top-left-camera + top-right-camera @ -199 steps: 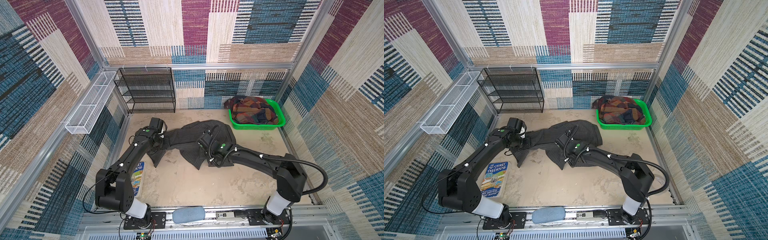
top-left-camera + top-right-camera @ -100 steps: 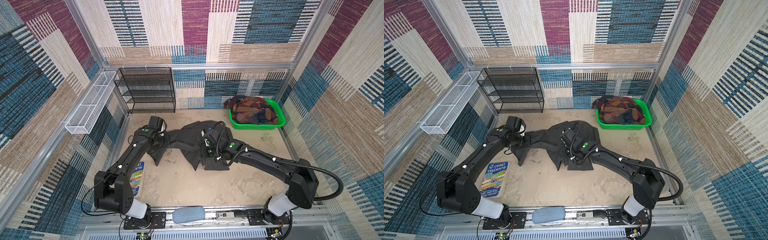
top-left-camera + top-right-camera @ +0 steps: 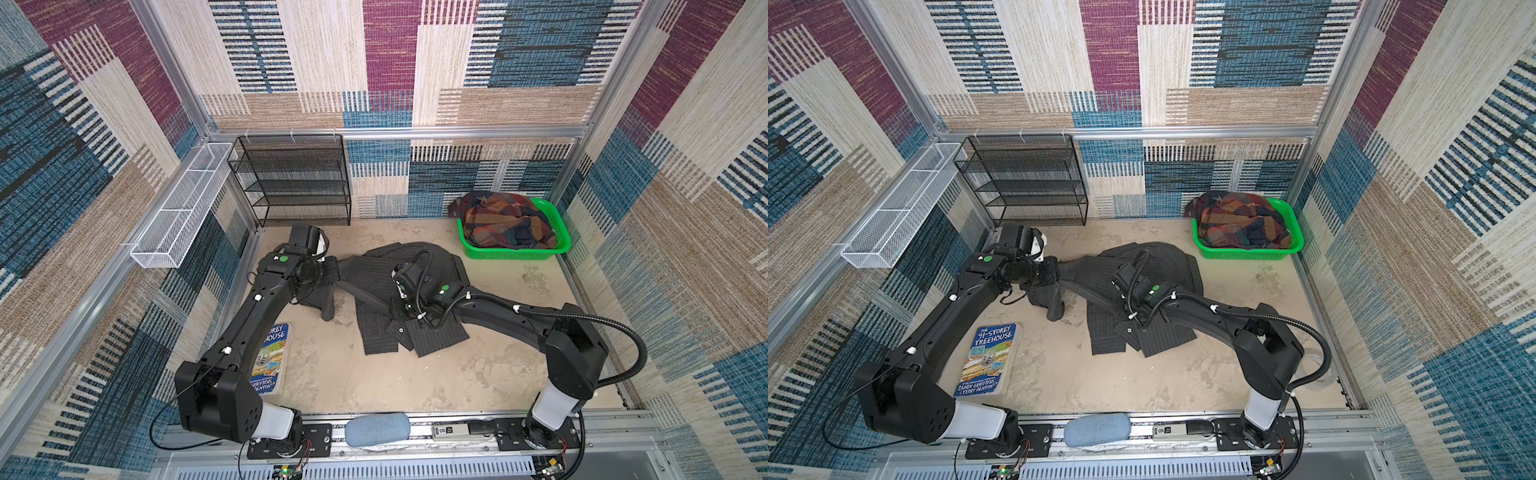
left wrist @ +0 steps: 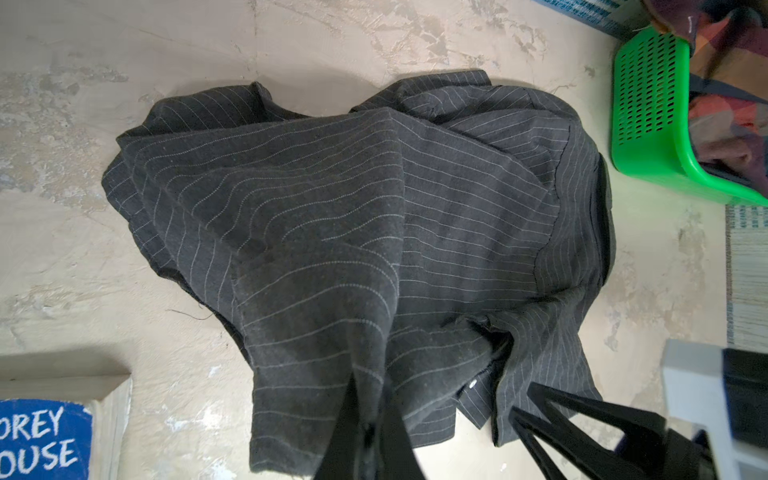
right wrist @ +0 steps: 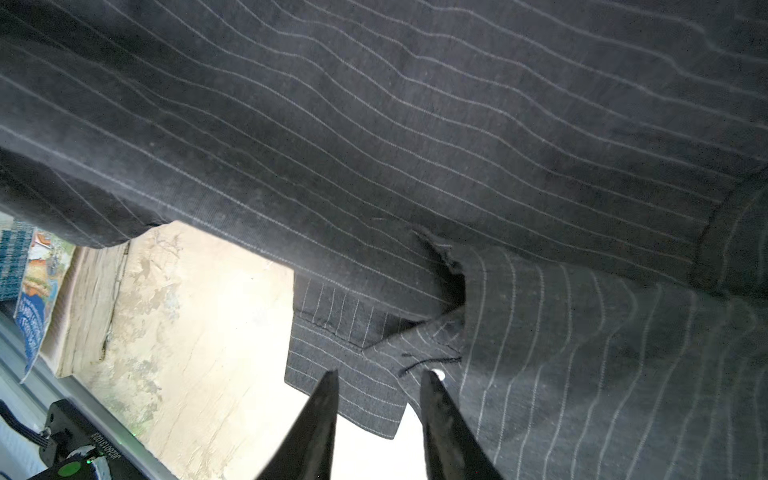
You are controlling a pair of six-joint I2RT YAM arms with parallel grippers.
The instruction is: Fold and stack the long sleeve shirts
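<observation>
Pinstripe shirt (image 3: 370,270) lies long-axis left-right on table (image 3: 374,382); left hand (image 4: 370,415) clamps its left end, right hand (image 5: 379,376) released over it.

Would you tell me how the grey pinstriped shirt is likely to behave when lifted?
Probably floppy: the pinstriped shirt lies in soft folds. It would likely sag and trail below the left gripper, which pinches only one bunched edge. Thin cloth, so probably light.
</observation>
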